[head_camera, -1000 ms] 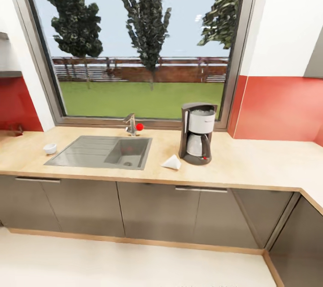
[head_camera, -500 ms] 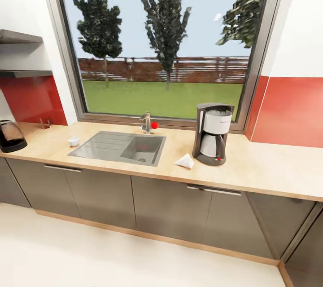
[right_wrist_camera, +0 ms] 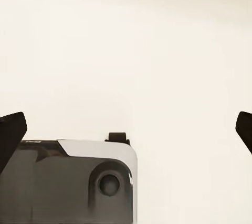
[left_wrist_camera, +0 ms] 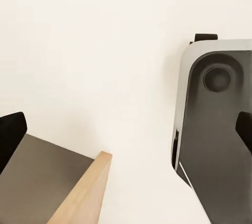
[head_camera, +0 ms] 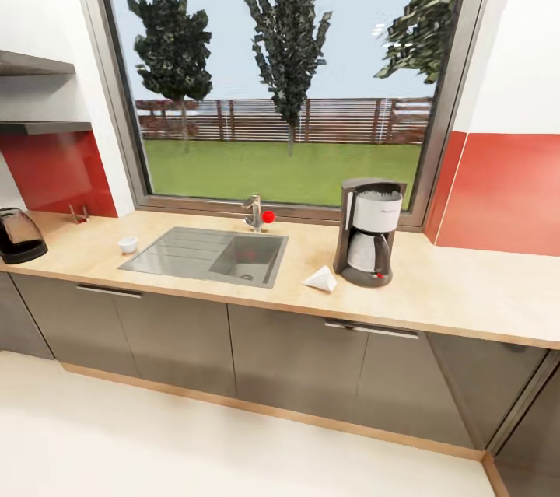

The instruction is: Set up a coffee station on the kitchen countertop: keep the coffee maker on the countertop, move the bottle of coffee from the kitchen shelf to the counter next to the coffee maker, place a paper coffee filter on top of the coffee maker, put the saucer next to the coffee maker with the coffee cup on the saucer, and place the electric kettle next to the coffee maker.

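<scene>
One paper coffee filter (head_camera: 320, 278) lies flat beside the coffee maker (head_camera: 367, 231), tip pointing left; both grippers' jaws spread, empty.

In the left wrist view the left gripper (left_wrist_camera: 126, 134) has its two dark fingertips (left_wrist_camera: 10, 134) spread wide apart at the picture's edges, with nothing between them. In the right wrist view the right gripper (right_wrist_camera: 126, 132) likewise holds its fingertips (right_wrist_camera: 10, 132) far apart, gripping nothing.
</scene>
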Controlling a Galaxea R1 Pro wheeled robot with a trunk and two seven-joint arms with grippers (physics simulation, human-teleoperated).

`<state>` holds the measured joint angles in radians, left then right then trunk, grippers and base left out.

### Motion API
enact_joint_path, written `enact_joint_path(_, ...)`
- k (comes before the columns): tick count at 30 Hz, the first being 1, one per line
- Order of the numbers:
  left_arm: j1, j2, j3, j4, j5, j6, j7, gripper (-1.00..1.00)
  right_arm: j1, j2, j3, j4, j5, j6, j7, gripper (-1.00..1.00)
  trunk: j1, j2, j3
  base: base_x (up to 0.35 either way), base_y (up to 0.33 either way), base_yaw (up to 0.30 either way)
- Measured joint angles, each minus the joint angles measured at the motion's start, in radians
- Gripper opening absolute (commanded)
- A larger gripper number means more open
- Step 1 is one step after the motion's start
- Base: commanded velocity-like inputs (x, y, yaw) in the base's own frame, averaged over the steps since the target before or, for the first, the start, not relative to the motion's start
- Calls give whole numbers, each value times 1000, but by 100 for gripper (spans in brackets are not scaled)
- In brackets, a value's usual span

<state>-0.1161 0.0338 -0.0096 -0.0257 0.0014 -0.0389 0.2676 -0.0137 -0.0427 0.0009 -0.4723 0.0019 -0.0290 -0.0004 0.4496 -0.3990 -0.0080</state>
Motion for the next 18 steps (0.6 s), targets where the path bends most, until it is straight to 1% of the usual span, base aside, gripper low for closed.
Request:
enact_joint_path(10, 0, 0, -3, 0, -5, 0, -2, 100, 0, 7, 0, -16, -2, -1, 3, 100, 0, 0, 0, 0, 0, -27)
enact_joint_path(13, 0, 1, -4, 0, -8, 0, -2, 100, 0, 6, 1, -70, -2, 0, 4, 100, 0, 0, 0, 0, 0, -3)
enact_joint_path(16, 0, 4, -5, 0, -9, -1, -2, 100, -1, 8, 1, -162, -2, 0, 4, 100, 0, 0, 0, 0, 0, -1)
enact_joint_path(18, 0, 7, -6, 0, -9, -1, -2, 100, -1, 12, 1, -253, -2, 1, 4, 100, 0, 0, 0, 0, 0, 0)
